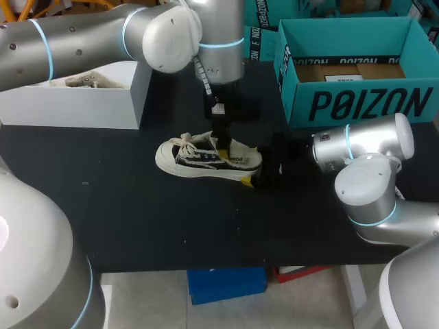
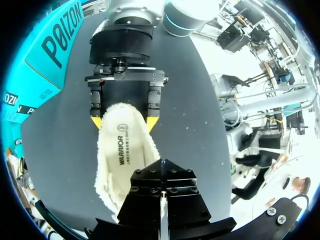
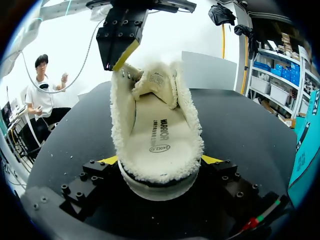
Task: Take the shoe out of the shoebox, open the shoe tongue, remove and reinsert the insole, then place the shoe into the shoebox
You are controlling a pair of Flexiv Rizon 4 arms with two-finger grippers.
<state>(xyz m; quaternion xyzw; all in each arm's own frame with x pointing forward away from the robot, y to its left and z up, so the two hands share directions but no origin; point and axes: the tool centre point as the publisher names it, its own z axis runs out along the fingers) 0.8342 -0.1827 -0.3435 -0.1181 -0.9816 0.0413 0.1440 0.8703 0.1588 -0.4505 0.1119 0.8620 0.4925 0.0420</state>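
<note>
Going L to R, w/ the shoe (image 1: 206, 157) as the anchor. Far left of it and further back there's a white box (image 1: 103, 103). Something pale sits inside, but I can't make out what. The box's left end is cut off behind the left arm.

The shoe itself is out on the black counter (image 1: 137, 219), lying more or less mid-counter with the toe pointing left.

The left claw (image 1: 221, 144) comes straight down onto the top of the shoe, about at the lacing. From overhead it covers that spot, so the contact is hidden. Its own wrist cam shows the black claw body over the shoe opening. It's closed.

The right claw (image 3: 160, 161) is at the heel end. Overhead it's black on black, basically lost apart from one yellow tip. The right wrist cam sorts that out: a yellow tip presses each side of the heel, so it's gripping the shoe. The left wrist cam shows the same from the other end.

Both wrist cams also look down inside the shoe. There's fleecy lining, the insole (image 3: 159, 132) lies flat in the shoe, and the tongue (image 3: 156, 82) stands up at the far end.

Right of the shoe and further back is the teal shoebox (image 1: 357, 68), open, not touching the shoe.
</note>
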